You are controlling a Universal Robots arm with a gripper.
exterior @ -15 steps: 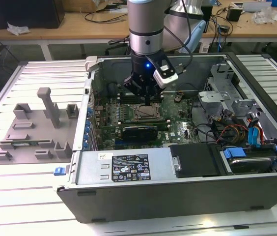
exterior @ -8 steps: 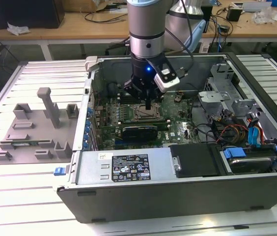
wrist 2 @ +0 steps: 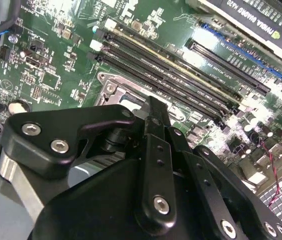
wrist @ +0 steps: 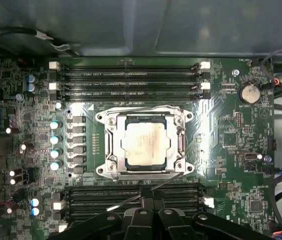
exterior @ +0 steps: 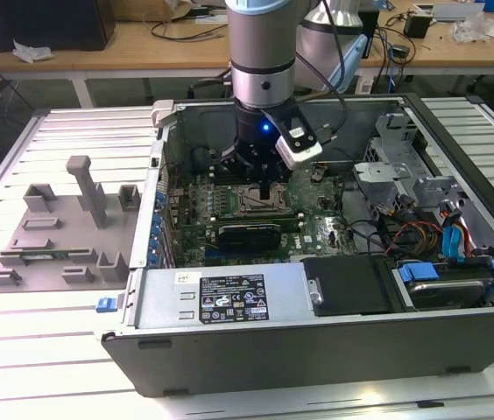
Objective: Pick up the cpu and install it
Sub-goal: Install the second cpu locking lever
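- We see an open computer case (exterior: 229, 302) lying on the slatted table (exterior: 19, 350), its green motherboard (wrist: 231, 145) exposed.
- We see the gripper (exterior: 263, 179) hanging just above the socket (wrist: 112, 120); its fingers are closed.
- The cpu (wrist: 146, 143) sits flat in that socket, silver top up.

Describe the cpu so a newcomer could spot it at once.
Start at the open computer case and find the green motherboard on its floor. Between the banks of long black memory slots sits a metal socket frame; the cpu is the flat, shiny silver square inside it.
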